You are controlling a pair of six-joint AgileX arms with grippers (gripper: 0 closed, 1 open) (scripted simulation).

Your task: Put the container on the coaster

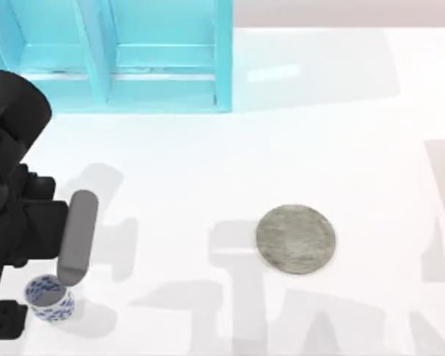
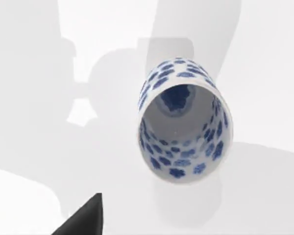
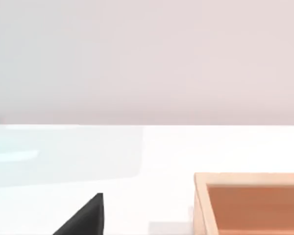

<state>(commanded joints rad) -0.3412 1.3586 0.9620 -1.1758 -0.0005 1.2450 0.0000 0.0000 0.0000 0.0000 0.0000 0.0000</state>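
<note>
The container (image 1: 50, 298), a small white cup with blue flowers, stands upright near the table's front left corner. My left gripper (image 1: 59, 276) hangs just above its rim, open, with one grey finger (image 1: 77, 237) reaching over it. In the left wrist view I look down into the container (image 2: 183, 129), with one dark fingertip (image 2: 83, 219) beside it and apart from it. The coaster (image 1: 295, 239), a flat mottled grey disc, lies bare on the table right of the middle. My right arm is parked off the right side; a dark part of its gripper (image 3: 83, 218) shows.
A turquoise cabinet (image 1: 133, 59) stands along the back left of the table. A wooden box (image 3: 250, 203) lies on the table in the right wrist view. White tabletop stretches between the container and the coaster.
</note>
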